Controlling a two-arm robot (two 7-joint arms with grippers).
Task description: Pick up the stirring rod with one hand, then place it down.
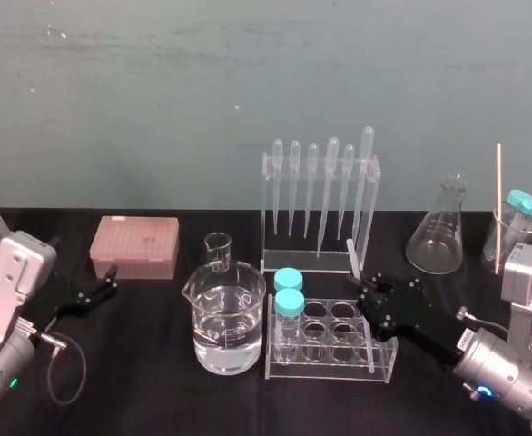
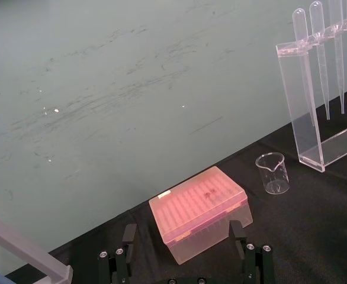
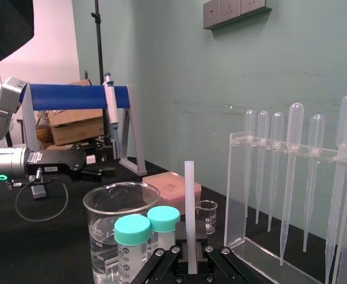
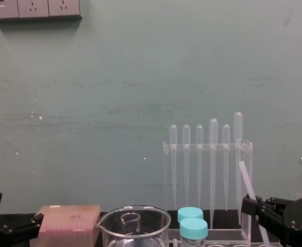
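The stirring rod [image 3: 189, 201] is a translucent-white stick, and my right gripper [image 3: 189, 264] is shut on its middle. It stands nearly upright, leaning slightly in the chest view, where the rod [image 4: 247, 184] rises from the right gripper [image 4: 255, 207] in front of the pipette rack. From the head, the rod's lower part reaches down at the tube rack's right end, with the right gripper at the rack's right side. My left gripper [image 1: 112, 277] rests at the table's left, open, pointing at the pink box; its fingers [image 2: 129, 236] straddle empty space.
A water-filled beaker [image 1: 225, 318] and small beaker [image 1: 217, 250] stand centre-left. The tube rack [image 1: 330, 359] holds two teal-capped tubes [image 1: 289, 291]. Behind stand the pipette rack [image 1: 320, 209], a pink tip box [image 1: 134, 245], a conical flask [image 1: 438, 232] and a tan stick [image 1: 498, 204].
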